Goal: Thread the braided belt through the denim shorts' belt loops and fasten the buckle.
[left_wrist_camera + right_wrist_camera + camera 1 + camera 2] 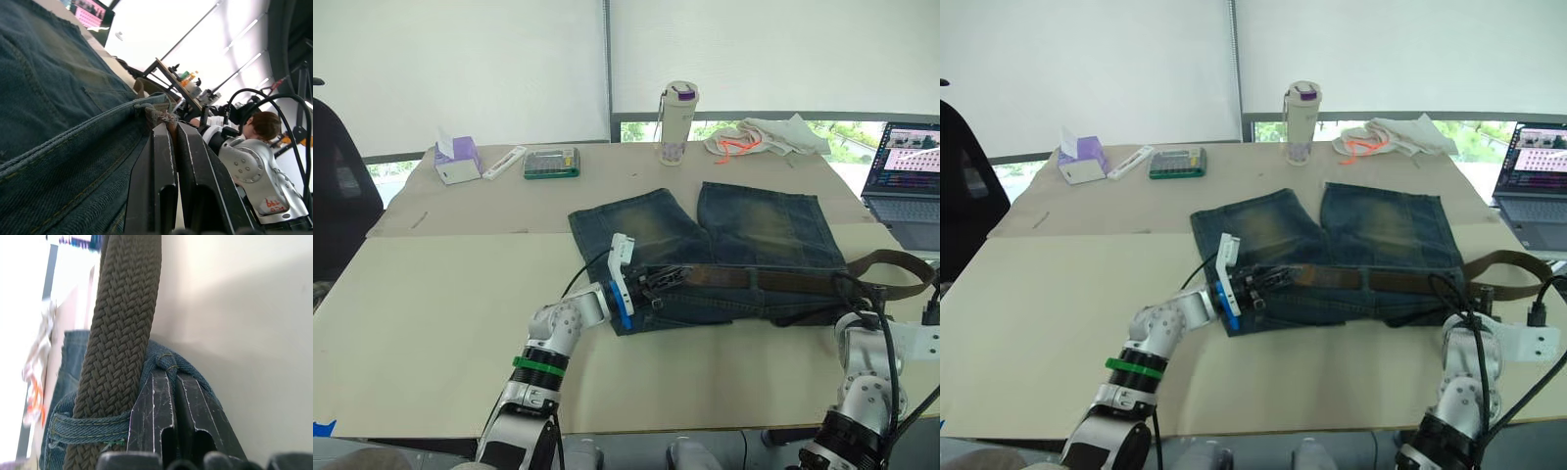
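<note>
Both claws are closing on the denim shorts (744, 240) and belt: left gripper (651, 286) is pinching the leather end of the belt, right gripper (166, 401) is pinning the opposite corner, probably steadying the braided belt (122, 333) running through a belt loop (88, 423) beside it.

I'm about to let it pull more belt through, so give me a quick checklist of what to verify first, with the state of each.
1. Shorts lying flat on the table: ok.
2. Belt running along the waistband: ok, with a slack curve past the right end.
3. Belt under a belt loop at the right end: ok.
4. Left gripper shut on the belt's leather end: ok.
5. Right gripper shut on denim at the right end: ok.
6. Buckle position: cannot tell.
</note>
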Controlling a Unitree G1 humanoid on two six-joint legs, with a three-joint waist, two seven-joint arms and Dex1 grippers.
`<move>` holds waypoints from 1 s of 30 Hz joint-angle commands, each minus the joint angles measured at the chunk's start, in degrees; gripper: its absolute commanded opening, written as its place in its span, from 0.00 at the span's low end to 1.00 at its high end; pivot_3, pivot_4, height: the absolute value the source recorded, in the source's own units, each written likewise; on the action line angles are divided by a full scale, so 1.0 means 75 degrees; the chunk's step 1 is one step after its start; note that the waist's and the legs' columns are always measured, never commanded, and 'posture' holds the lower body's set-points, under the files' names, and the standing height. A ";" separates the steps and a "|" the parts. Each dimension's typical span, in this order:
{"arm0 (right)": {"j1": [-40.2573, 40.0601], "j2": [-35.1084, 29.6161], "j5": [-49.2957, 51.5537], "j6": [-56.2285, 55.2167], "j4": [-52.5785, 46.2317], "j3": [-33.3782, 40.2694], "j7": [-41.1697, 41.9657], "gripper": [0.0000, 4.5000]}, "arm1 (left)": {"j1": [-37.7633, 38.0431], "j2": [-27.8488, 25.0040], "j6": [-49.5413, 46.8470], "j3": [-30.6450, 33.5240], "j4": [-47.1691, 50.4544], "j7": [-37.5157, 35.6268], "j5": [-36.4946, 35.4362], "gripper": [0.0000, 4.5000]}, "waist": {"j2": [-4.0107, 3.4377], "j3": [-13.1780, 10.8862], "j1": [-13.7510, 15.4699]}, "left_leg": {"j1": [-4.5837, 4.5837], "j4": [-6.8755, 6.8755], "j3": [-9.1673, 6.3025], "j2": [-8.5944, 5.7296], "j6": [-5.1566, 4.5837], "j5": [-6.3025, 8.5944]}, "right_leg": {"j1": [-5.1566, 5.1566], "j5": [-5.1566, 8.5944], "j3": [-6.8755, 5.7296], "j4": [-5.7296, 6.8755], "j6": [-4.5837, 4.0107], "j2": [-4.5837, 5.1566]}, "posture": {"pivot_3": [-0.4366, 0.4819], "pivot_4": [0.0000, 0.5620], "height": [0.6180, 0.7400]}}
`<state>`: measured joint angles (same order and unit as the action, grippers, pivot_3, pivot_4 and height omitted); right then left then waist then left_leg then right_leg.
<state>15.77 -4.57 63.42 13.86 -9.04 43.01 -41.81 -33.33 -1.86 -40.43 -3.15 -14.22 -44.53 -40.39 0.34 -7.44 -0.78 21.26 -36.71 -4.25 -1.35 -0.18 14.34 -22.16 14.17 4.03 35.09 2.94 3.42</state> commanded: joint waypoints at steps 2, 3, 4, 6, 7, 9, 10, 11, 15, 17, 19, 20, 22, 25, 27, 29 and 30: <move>0.0107 -0.0243 -0.1184 -0.1543 -0.0106 0.0715 -0.0170 0.01 | -0.0040 -0.0378 0.0236 0.0522 0.0234 0.0027 0.0025 0.00 | -0.0010 0.0001 -0.0037 | -0.0002 0.0000 0.0001 0.0001 0.0000 0.0000 | 0.0000 0.0000 0.0001 0.0002 0.0000 -0.0001 | 0.48 0.27 1.00; 0.0143 -0.0232 -0.1286 -0.1669 -0.0087 0.0727 -0.0187 0.01 | -0.0020 -0.0427 0.0243 0.0529 0.0234 0.0017 0.0028 0.00 | -0.0013 0.0001 -0.0037 | -0.0001 0.0000 0.0001 0.0002 0.0000 0.0000 | -0.0002 0.0000 0.0001 0.0003 0.0000 -0.0002 | 0.48 0.27 1.00; 0.0148 -0.0225 -0.1461 -0.1770 -0.0093 0.0723 -0.0280 0.01 | 0.0005 -0.0488 0.0253 0.0546 0.0230 0.0016 0.0043 0.00 | -0.0014 0.0002 -0.0037 | -0.0002 0.0000 0.0001 0.0002 0.0000 0.0000 | -0.0002 0.0000 0.0001 0.0005 0.0000 -0.0003 | 0.48 0.27 1.00; 0.0162 -0.0211 -0.1680 -0.1939 -0.0097 0.0701 -0.0396 0.01 | 0.0056 -0.0593 0.0277 0.0578 0.0224 -0.0015 0.0075 0.00 | -0.0018 0.0002 -0.0030 | -0.0002 0.0000 0.0000 0.0002 -0.0001 0.0000 | -0.0002 0.0000 0.0001 0.0006 -0.0001 -0.0003 | 0.48 0.27 1.00; 0.0163 -0.0210 -0.1822 -0.2018 -0.0107 0.0684 -0.0449 0.01 | 0.0084 -0.0635 0.0291 0.0599 0.0227 -0.0026 0.0088 0.00 | -0.0018 0.0002 -0.0030 | -0.0002 0.0000 0.0000 0.0002 -0.0001 0.0000 | -0.0002 0.0000 0.0001 0.0006 -0.0001 -0.0003 | 0.48 0.27 1.00; 0.0224 -0.0178 -0.1890 -0.2093 -0.0121 0.0630 -0.0473 0.01 | 0.0114 -0.0672 0.0381 0.0599 0.0222 -0.0027 0.0162 0.00 | -0.0019 0.0002 -0.0029 | -0.0002 0.0000 -0.0001 0.0002 -0.0001 0.0000 | -0.0002 0.0000 0.0001 0.0005 -0.0001 -0.0002 | 0.48 0.27 1.00; 0.0254 -0.0153 -0.1889 -0.2095 -0.0135 0.0567 -0.0467 0.01 | 0.0117 -0.0671 0.0455 0.0594 0.0213 -0.0023 0.0207 0.00 | -0.0019 0.0002 -0.0031 | -0.0002 0.0000 -0.0001 0.0002 -0.0001 -0.0001 | -0.0002 0.0000 0.0002 0.0004 -0.0001 -0.0002 | 0.48 0.27 1.00; 0.0276 -0.0118 -0.1889 -0.2086 -0.0149 0.0500 -0.0459 0.01 | 0.0115 -0.0654 0.0526 0.0601 0.0203 -0.0004 0.0240 0.00 | -0.0020 0.0002 -0.0033 | -0.0002 0.0001 -0.0002 0.0002 -0.0001 -0.0001 | -0.0002 -0.0001 0.0002 0.0004 -0.0001 -0.0002 | 0.48 0.27 1.00; 0.0327 0.0020 -0.1922 -0.2120 -0.0084 0.0361 -0.0439 0.01 | 0.0093 -0.0587 0.0691 0.0622 0.0180 0.0054 0.0280 0.00 | -0.0021 0.0002 -0.0044 | -0.0004 0.0000 -0.0002 0.0004 -0.0001 -0.0001 | -0.0002 -0.0001 0.0002 0.0005 -0.0002 -0.0003 | 0.48 0.27 1.00; 0.0307 0.0009 -0.1982 -0.2163 -0.0004 0.0370 -0.0467 0.01 | 0.0102 -0.0586 0.0761 0.0657 0.0215 0.0136 0.0312 0.00 | -0.0021 0.0002 -0.0049 | -0.0004 0.0001 -0.0002 0.0005 -0.0001 -0.0001 | -0.0003 -0.0001 0.0002 0.0005 -0.0002 -0.0004 | 0.48 0.27 1.00; 0.0275 -0.0028 -0.2040 -0.2193 0.0037 0.0380 -0.0508 0.01 | 0.0140 -0.0682 0.0825 0.0649 0.0276 0.0210 0.0430 0.00 | -0.0021 0.0002 -0.0053 | -0.0003 0.0001 -0.0001 0.0005 -0.0001 -0.0001 | -0.0003 -0.0001 0.0003 0.0005 -0.0002 -0.0003 | 0.48 0.27 1.00; 0.0271 -0.0058 -0.2046 -0.2198 0.0056 0.0385 -0.0504 0.01 | 0.0159 -0.0756 0.0856 0.0635 0.0306 0.0228 0.0503 0.00 | -0.0021 0.0002 -0.0059 | -0.0004 0.0000 -0.0002 0.0005 -0.0001 -0.0001 | -0.0002 -0.0001 0.0003 0.0005 -0.0002 -0.0003 | 0.48 0.27 1.00; 0.0258 -0.0115 -0.2069 -0.2208 0.0085 0.0381 -0.0498 0.01 | 0.0208 -0.0920 0.0864 0.0729 0.0374 0.0334 0.0580 0.00 | -0.0021 0.0002 -0.0077 | -0.0005 0.0001 -0.0002 0.0007 -0.0001 -0.0001 | -0.0003 -0.0001 0.0002 0.0006 -0.0003 -0.0005 | 0.48 0.27 1.00; 0.0236 -0.0170 -0.2108 -0.2215 0.0128 0.0360 -0.0514 0.01 | 0.0231 -0.1156 0.0900 0.0849 0.0357 0.0627 0.0808 0.00 | -0.0022 0.0002 -0.0130 | -0.0006 0.0002 -0.0004 0.0011 -0.0001 -0.0001 | -0.0003 -0.0001 0.0002 0.0009 -0.0004 -0.0009 | 0.48 0.27 1.00; 0.0222 -0.0166 -0.2087 -0.2233 0.0144 0.0328 -0.0511 0.01 | 0.0201 -0.1277 0.1025 0.0897 0.0254 0.0860 0.0992 0.00 | -0.0022 0.0002 -0.0190 | -0.0009 0.0003 -0.0006 0.0013 -0.0001 0.0000 | -0.0003 -0.0001 0.0002 0.0011 -0.0004 -0.0010 | 0.48 0.27 1.00; 0.0180 -0.0160 -0.2074 -0.2238 0.0141 0.0261 -0.0505 0.01 | 0.0173 -0.1314 0.1049 0.1041 0.0225 0.1009 0.0954 0.00 | -0.0022 0.0002 -0.0209 | -0.0010 0.0003 -0.0010 0.0014 -0.0001 0.0000 | -0.0003 -0.0001 0.0002 0.0012 -0.0004 -0.0011 | 0.48 0.27 1.00; 0.0150 -0.0160 -0.2071 -0.2221 0.0137 0.0224 -0.0495 0.01 | 0.0173 -0.1315 0.1041 0.1102 0.0246 0.1026 0.0904 0.00 | -0.0022 0.0002 -0.0217 | -0.0010 0.0003 -0.0011 0.0014 -0.0001 0.0000 | -0.0002 -0.0001 0.0002 0.0012 -0.0004 -0.0010 | 0.48 0.27 1.00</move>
<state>18.81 -1.58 52.50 3.54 -6.20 36.33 -44.41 -32.40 -4.85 -37.29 -3.90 -13.14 -41.30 -36.20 0.17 -7.43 -2.41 21.19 -36.68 -4.35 -1.24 -0.19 14.33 -22.17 14.16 4.04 35.18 2.91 3.35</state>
